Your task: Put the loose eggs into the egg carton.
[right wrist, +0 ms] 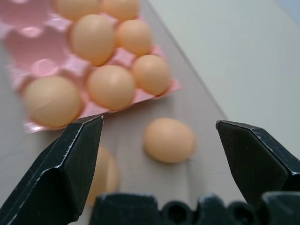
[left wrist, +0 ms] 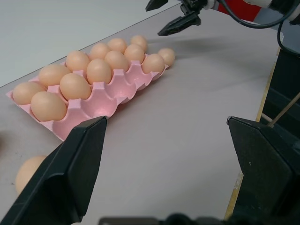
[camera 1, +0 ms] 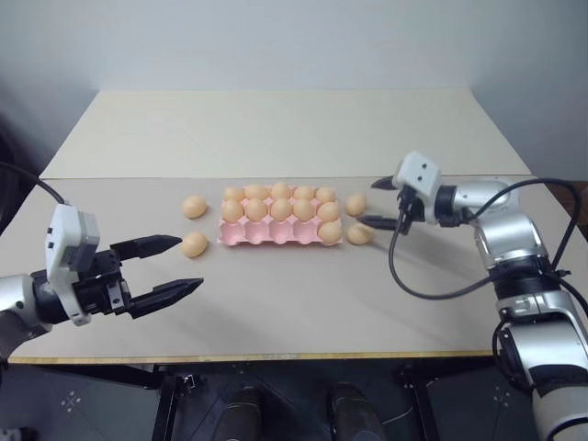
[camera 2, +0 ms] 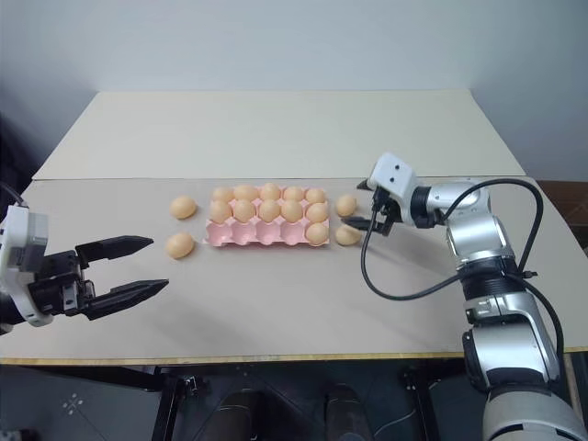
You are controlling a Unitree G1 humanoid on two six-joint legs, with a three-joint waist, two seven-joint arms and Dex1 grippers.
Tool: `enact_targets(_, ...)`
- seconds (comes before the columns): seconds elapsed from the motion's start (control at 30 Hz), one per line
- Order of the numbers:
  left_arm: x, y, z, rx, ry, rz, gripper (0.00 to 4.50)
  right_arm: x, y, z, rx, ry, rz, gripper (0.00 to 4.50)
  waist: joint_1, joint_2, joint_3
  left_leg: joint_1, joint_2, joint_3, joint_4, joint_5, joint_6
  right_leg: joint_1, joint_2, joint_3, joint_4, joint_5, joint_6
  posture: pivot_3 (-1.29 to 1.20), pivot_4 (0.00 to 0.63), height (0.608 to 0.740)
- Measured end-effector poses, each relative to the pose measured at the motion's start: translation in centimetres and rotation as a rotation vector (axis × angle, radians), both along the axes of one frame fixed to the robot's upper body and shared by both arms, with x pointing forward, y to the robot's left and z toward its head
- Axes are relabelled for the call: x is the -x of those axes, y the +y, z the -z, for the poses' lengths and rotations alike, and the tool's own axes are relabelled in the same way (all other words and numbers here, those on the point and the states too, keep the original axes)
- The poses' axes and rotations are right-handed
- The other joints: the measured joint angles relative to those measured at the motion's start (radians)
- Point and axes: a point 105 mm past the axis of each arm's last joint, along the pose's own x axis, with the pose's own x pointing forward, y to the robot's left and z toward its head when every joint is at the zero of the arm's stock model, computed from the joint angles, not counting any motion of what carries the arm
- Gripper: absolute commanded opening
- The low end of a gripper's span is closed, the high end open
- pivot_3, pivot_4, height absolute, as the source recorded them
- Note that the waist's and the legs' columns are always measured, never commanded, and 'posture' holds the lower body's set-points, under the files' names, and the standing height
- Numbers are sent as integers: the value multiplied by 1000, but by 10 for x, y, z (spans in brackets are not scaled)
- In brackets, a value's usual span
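Eggs lie loose on the table (camera 1: 303, 303) at both ends of the carton (camera 1: 276, 234). Nearest, the left gripper (camera 1: 175, 266) hovers with fingers wide apart and nothing between them; just past it one egg (camera 1: 194, 243) sits by the carton's near left corner, another (camera 1: 193, 207) farther back. The pink carton stands mid-table; its near row holds a single egg at the right end, the two rows behind are full. Off its right end lie two more eggs (camera 1: 359, 233) (camera 1: 356, 204); the right gripper (camera 1: 379, 203) hangs beside them, spread wide and empty, pointing at the farther one.
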Motion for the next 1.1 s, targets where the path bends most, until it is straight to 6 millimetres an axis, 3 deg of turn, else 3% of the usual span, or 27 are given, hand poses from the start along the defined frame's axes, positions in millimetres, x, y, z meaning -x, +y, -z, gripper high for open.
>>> enact_targets(0.1, 0, 1, 0, 2, 2, 3, 4467, 11, -2, 11, 27, 41, -46, 4500, -1, 0, 0, 0, 0, 0, 0, 0, 0, 0, 0, 0, 0, 0, 0, 0, 150, 740)
enact_targets(0.23, -2, 2, -1, -7, -7, 0, 4467, 10, -2, 15, 45, 42, -37, 4500, -3, 0, 0, 0, 0, 0, 0, 0, 0, 0, 1, 0, 0, 0, 0, 0, 150, 740)
enact_targets(0.37, -2, 2, -3, -11, -15, 9, 4467, 7, 3, 34, 103, 61, -36, 4500, -2, 0, 0, 0, 0, 0, 0, 0, 0, 0, 1, 0, 0, 0, 0, 0, 150, 740)
enact_targets(0.47, -3, 4, -3, -7, -10, 7, 4500, 5, 6, 47, 125, 79, -36, 3917, -2, 0, 0, 0, 0, 0, 0, 0, 0, 0, 1, 0, 0, 0, 0, 0, 150, 740)
enact_targets(0.57, -4, 5, -5, -16, -12, 8, 4500, 4, 8, 51, 126, 80, -31, 2862, -1, 0, 0, 0, 0, 0, 0, 0, 0, 0, 1, 0, 0, 0, 0, 0, 150, 740)
enact_targets(0.67, -5, 6, -7, -20, -20, 13, 4500, 5, 7, 46, 124, 63, -31, 1962, 0, 0, 0, 0, 0, 0, 0, 0, 0, 0, 1, 0, 0, 0, 0, 0, 150, 740)
enact_targets(0.87, -7, 9, -5, -31, -20, 2, 4500, 21, -11, 9, 136, -13, -17, 1908, 3, 0, 0, 0, 0, 0, 0, 0, 0, 0, 0, 0, 0, 0, 0, 0, 150, 740)
enact_targets(0.93, -8, 9, -6, -37, -26, -4, 4500, 23, 0, -7, 112, -48, -38, 1908, -6, 0, 0, 2, 1, 0, 0, 0, 0, 1, 2, 1, 0, 0, 0, 0, 150, 740)
enact_targets(1.03, -10, 7, -7, -38, -42, 3, 4500, 23, 37, -25, 35, -92, -106, 1908, -21, 0, 0, 4, 4, 0, -1, 0, 0, 1, 5, 2, 1, 1, -1, 0, 150, 740)
enact_targets(1.1, -11, 6, -7, -35, -39, 5, 4500, 20, 66, -25, 3, -103, -136, 1908, -25, 0, 0, 4, 5, 0, -1, 0, 0, 0, 7, 2, 0, 1, -2, 0, 150, 740)
